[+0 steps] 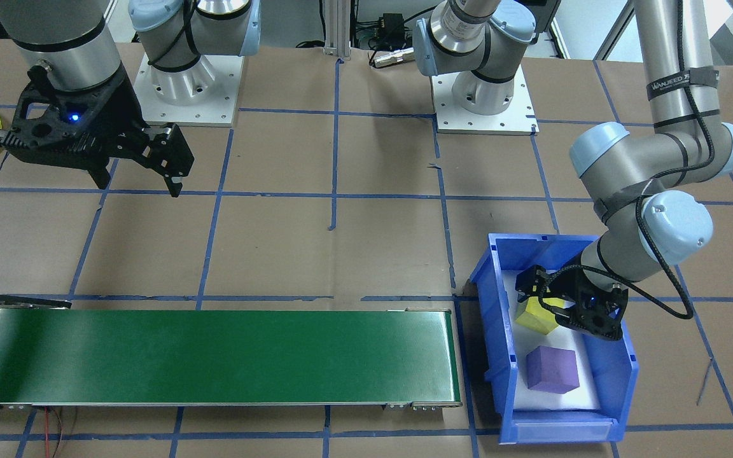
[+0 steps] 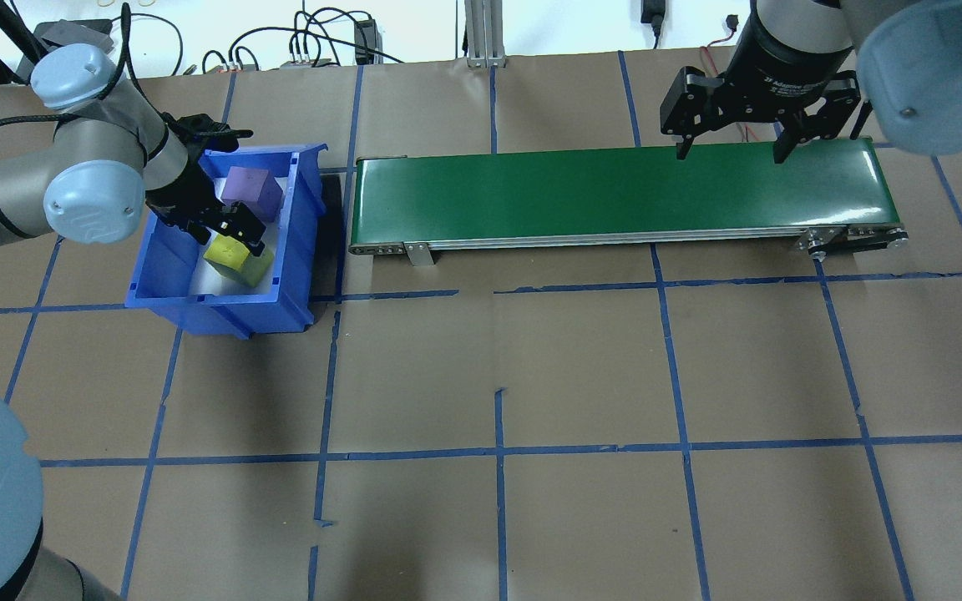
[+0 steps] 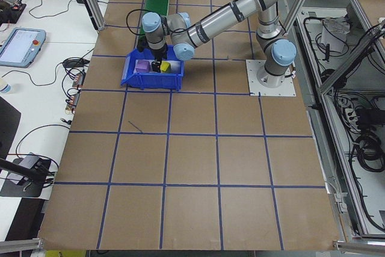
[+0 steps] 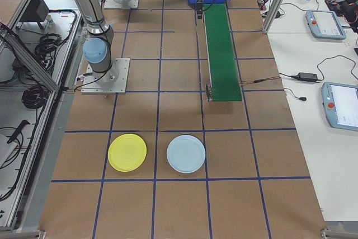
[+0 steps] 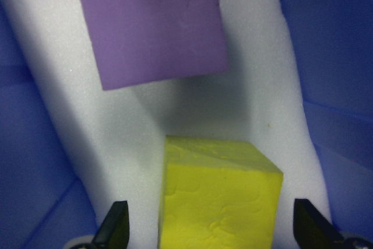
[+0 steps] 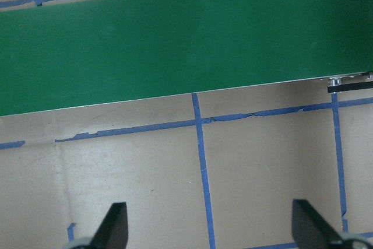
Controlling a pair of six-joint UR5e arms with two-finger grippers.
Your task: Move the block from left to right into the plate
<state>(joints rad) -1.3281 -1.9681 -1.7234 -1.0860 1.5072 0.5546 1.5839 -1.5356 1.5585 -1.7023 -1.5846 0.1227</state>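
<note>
Two blocks sit in the blue bin [image 1: 500,331]: a yellow block [image 5: 218,193] between the spread fingers of the left gripper [image 5: 210,231], not yet clamped, and a purple block [image 5: 154,24] just beyond it. The jaws could skew the foam cube or nudge its neighbour. One green conveyor [image 2: 615,196] lies beside the bin; the right gripper [image 2: 727,150] hangs open above the bare table beside it. One yellow plate [image 4: 127,152] and one pale blue plate [image 4: 185,154] lie well apart from the bin
</note>
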